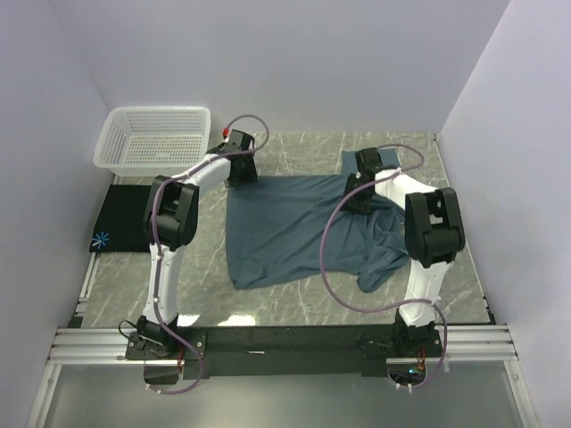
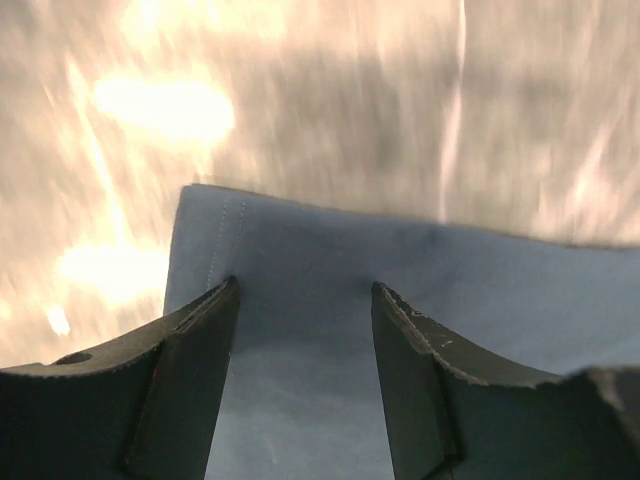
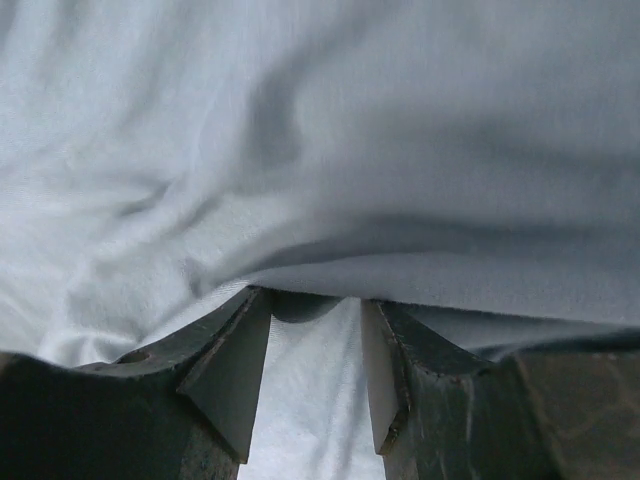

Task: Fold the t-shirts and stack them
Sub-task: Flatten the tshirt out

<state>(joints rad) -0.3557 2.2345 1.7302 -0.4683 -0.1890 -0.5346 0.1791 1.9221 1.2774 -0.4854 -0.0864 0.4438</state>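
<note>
The slate-blue t-shirt [image 1: 285, 227] lies spread and rumpled in the middle of the table, bunched toward its right side. My left gripper [image 1: 241, 169] stands at the shirt's far left corner. In the left wrist view, the left gripper [image 2: 305, 285] is open, its fingers straddling the flat hemmed corner of the slate-blue t-shirt [image 2: 420, 290]. My right gripper [image 1: 359, 198] is down on the shirt's far right part. Its jaws [image 3: 312, 298] stand open, with a fold of the cloth [image 3: 400, 150] draped across the tips. The black t-shirt [image 1: 125, 227] with a starburst print [image 1: 101, 239] lies folded at the left.
A white lattice basket [image 1: 156, 138] stands at the back left, just behind the black shirt. Walls close in the table on the left, back and right. A metal rail [image 1: 285, 343] runs along the near edge by the arm bases.
</note>
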